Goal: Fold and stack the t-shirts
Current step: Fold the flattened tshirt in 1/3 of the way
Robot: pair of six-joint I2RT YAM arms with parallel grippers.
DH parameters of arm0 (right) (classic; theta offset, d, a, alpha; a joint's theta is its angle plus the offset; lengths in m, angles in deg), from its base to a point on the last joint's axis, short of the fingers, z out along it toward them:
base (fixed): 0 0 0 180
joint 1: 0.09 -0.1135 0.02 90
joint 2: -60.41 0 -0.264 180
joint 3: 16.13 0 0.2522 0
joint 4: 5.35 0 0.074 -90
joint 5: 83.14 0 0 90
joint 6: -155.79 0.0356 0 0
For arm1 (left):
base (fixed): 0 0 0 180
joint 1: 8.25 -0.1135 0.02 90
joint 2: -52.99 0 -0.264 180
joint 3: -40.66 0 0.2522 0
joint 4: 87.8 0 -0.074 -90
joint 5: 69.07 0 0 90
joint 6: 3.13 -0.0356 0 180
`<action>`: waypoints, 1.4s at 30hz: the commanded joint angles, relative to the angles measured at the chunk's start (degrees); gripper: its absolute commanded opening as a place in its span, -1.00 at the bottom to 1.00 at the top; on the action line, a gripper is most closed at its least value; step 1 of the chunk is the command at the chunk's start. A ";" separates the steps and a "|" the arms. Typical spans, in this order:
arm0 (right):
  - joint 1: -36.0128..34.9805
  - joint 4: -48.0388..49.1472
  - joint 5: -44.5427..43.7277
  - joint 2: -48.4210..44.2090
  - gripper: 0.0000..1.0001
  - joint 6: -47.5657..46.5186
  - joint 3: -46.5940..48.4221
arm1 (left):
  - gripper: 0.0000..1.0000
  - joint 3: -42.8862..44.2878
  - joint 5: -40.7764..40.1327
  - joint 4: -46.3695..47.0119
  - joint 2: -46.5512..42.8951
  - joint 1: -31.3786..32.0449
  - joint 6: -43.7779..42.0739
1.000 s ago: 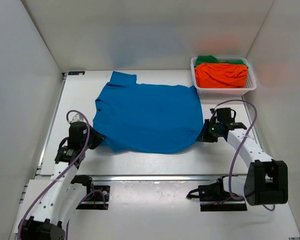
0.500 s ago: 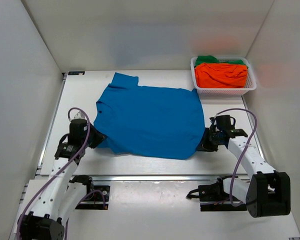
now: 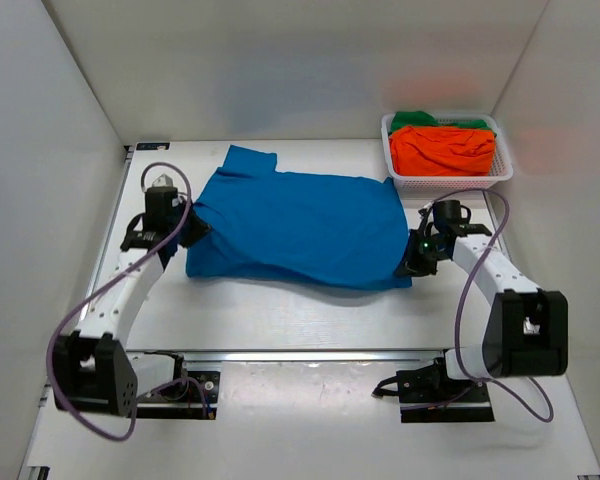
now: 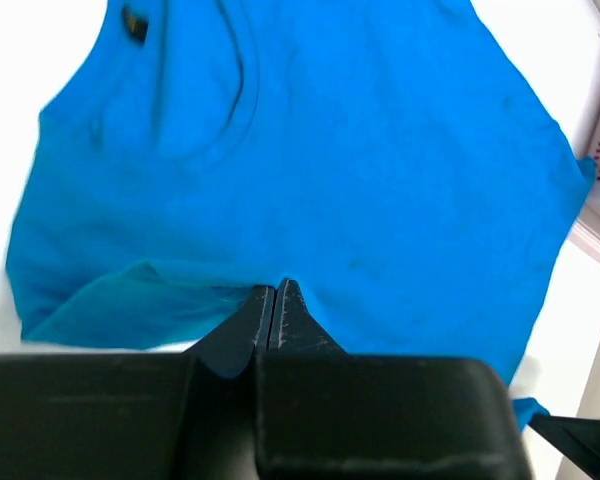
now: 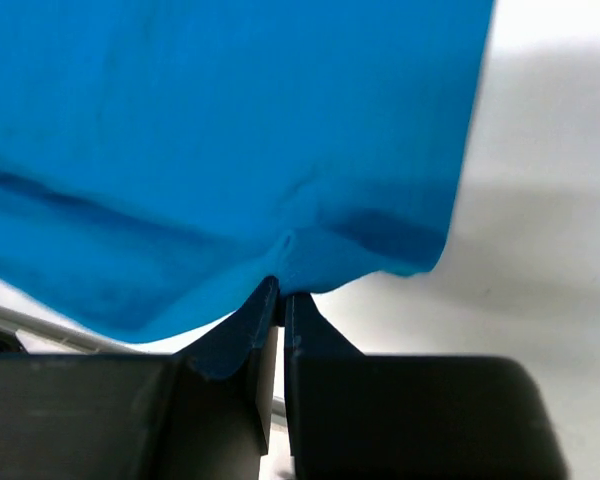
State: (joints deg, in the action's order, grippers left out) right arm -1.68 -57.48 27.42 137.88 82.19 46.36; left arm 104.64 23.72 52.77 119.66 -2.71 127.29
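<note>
The bright blue t-shirt (image 3: 295, 225) lies spread across the middle of the table, its near hem lifted and carried toward the back. My left gripper (image 3: 194, 233) is shut on the shirt's left edge, and the cloth (image 4: 310, 160) fills the left wrist view above the closed tips (image 4: 275, 290). My right gripper (image 3: 408, 262) is shut on the shirt's right near corner, and the cloth (image 5: 230, 140) hangs from the tips (image 5: 280, 292) in the right wrist view. The orange t-shirt (image 3: 442, 150) and the green t-shirt (image 3: 418, 119) lie in the basket.
The white mesh basket (image 3: 450, 183) stands at the back right of the table, close to the shirt's back right corner. White walls enclose the table on three sides. A rail runs along the near edge (image 3: 310, 355).
My left gripper has moved away from the near edge toward the back, carrying the blue shirt's near hem with it. The shirt now covers less depth on the table.
</note>
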 commanded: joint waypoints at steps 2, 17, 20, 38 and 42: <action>1.14 1.81 -0.96 4.78 -0.98 -2.25 4.70 | -1.00 6.20 -0.68 4.75 6.00 -0.71 -2.98; 3.08 3.04 -4.56 17.89 -1.00 -0.85 15.95 | -1.00 19.29 -0.32 7.83 25.69 -0.62 -6.93; 3.17 4.96 -5.96 18.59 -0.96 1.08 16.57 | -1.00 21.49 -0.68 7.83 28.58 -1.06 -7.46; -2.98 16.48 -7.38 11.81 -0.30 1.35 7.34 | -0.19 13.86 -2.61 2.56 26.13 3.23 -10.72; -5.97 17.10 -5.88 16.12 -0.28 0.39 8.22 | -0.20 17.09 -5.24 0.19 32.18 6.76 -10.63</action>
State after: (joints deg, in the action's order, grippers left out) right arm -6.09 -43.01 20.14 151.45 84.31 54.14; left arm 119.57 20.40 55.28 148.93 1.83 117.50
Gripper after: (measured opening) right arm 0.355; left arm 0.404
